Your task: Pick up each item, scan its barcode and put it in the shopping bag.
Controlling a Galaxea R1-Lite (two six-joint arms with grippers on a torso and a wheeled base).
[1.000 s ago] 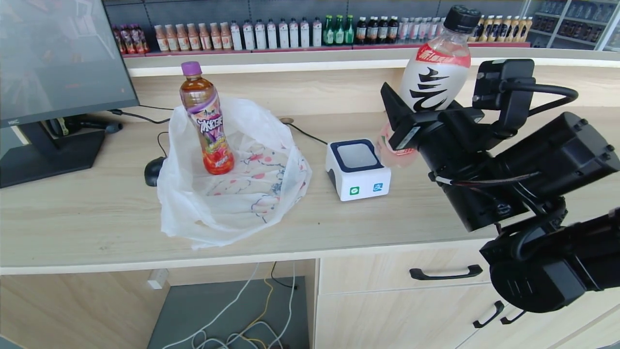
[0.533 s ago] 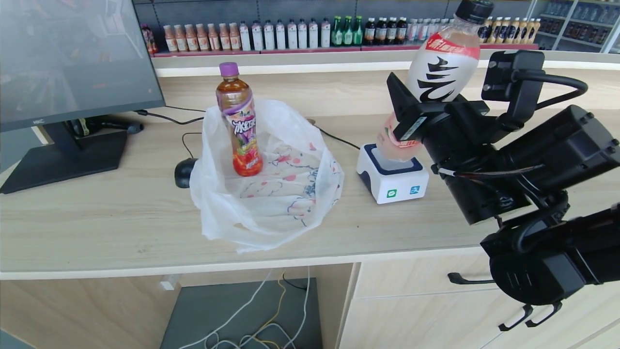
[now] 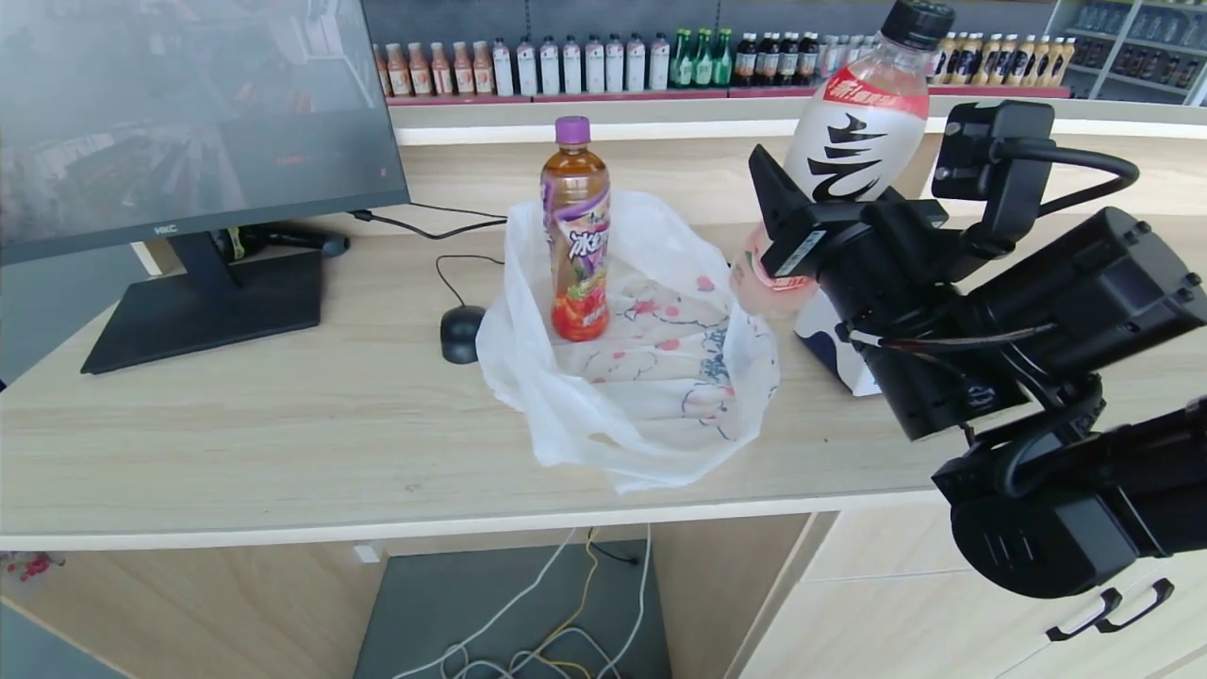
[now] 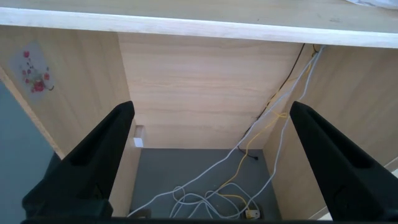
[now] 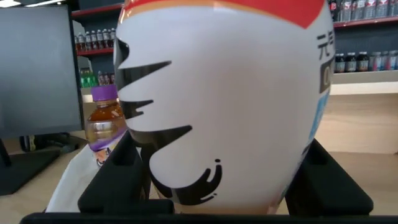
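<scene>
bottle [image 3: 849, 141] shifted past scanner [image 3: 832, 351] over counter [image 3: 283, 405] | right pincer [image 3: 825, 236] clamps it | left pincer [image 4: 208, 168] agape

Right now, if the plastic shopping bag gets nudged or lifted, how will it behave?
Likely floppy: the shopping bag is thin, translucent film, slumped in wrinkles on the counter. Probably very light, so a nudge would slide or crumple it. The tall purple-capped tea bottle standing upright inside may tip if the bag is tugged.
</scene>
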